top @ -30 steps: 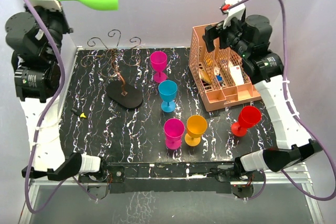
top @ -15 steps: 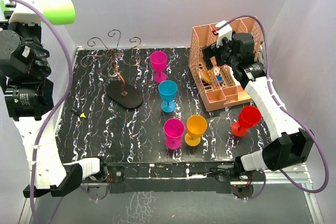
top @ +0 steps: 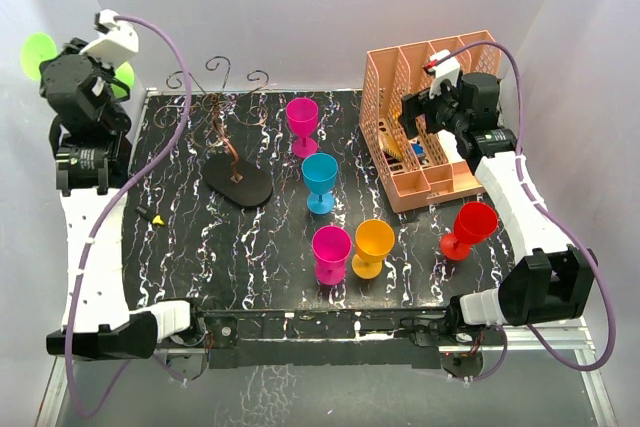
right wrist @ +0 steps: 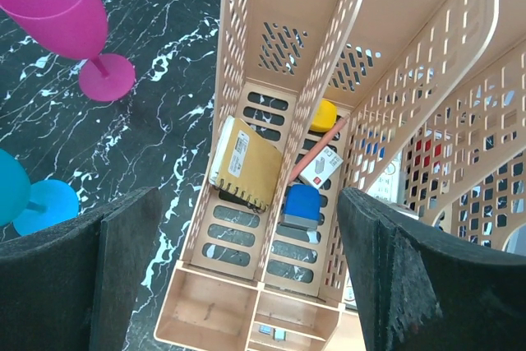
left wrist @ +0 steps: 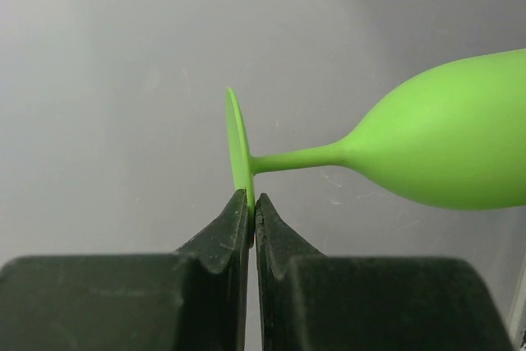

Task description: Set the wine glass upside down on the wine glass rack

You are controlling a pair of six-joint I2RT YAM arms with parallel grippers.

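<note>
L fingers (left wrist: 218, 244) clenched tight on the rim of the foot of the green wine glass (left wrist: 444, 150). The stem runs sideways from the foot, w/ the bowl out to the right in the wrist view and plain grey wall behind. From above, the glass is up in the air left of the wine glass rack (top: 238, 185), past the left rear corner of the desk (top: 180, 247), well apart from the rack's curled wire arms. Its foot disc shows at far left; the bowl is mostly hidden behind the L arm. Rack stands upright on its black disc base. R fingers (right wrist: 123, 273) released, spread wide, grasping nothing, hovering over the peach slotted organizer (top: 385, 77) far right of the rack. The R wrist view looks down into its long slots, w/ a tan card, blue block and yellow bit inside. Right of the rack: magenta glass (top: 302, 122) toward the rear, teal glass (top: 320, 179) just in front of it, then 2nd magenta glass (top: 332, 252) and orange glass (top: 373, 245) side by side nearer the front. Red glass (top: 468, 229) is furthest from the rack, near the organizer. All five stand on their feet. Small yellow-black bit (top: 153, 215) lies left-front of the rack base.
</note>
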